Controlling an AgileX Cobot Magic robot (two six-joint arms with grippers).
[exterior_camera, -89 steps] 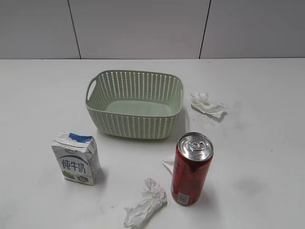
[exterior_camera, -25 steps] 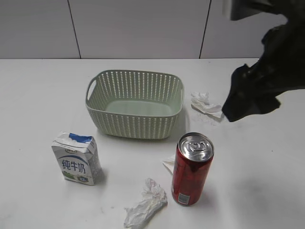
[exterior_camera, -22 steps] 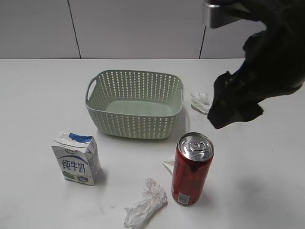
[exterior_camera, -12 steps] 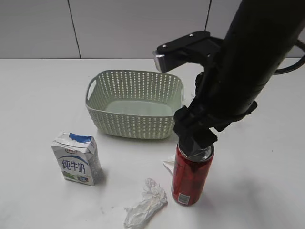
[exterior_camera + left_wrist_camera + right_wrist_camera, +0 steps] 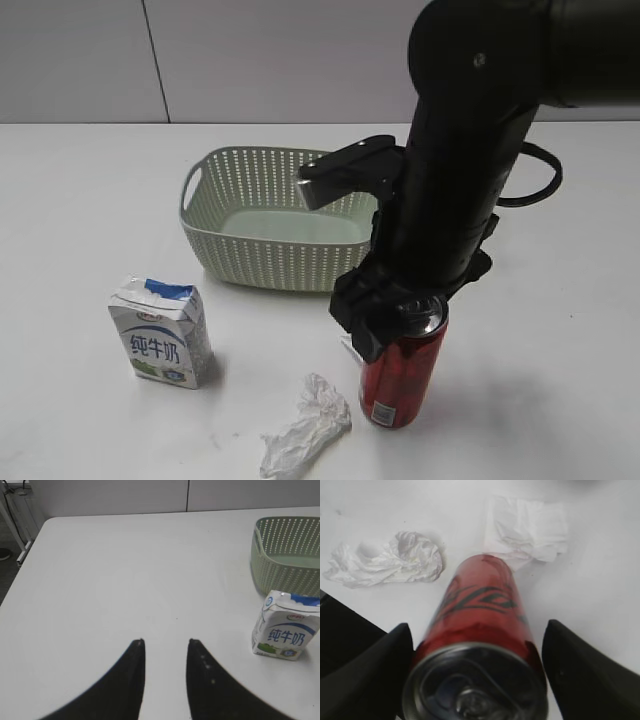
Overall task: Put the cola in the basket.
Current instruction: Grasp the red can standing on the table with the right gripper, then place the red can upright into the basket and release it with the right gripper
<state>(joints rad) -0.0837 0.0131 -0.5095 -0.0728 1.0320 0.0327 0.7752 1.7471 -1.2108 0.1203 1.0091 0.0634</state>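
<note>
Now the right claw (image 5: 475, 680) has dropped from above the desk (image 5: 80, 200) onto the cola (image 5: 400, 375), spread, fingers either side of the can top, not yet pinching. Cola stands upright near-right of the basket (image 5: 275, 265). Left claw (image 5: 165, 642) idle, spread.

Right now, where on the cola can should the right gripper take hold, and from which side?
From above, on the upper wall just under the rim. The cola stands upright, slim and round, and the right gripper already straddles its top with open fingers; crumpled tissue lies around its base.
</note>
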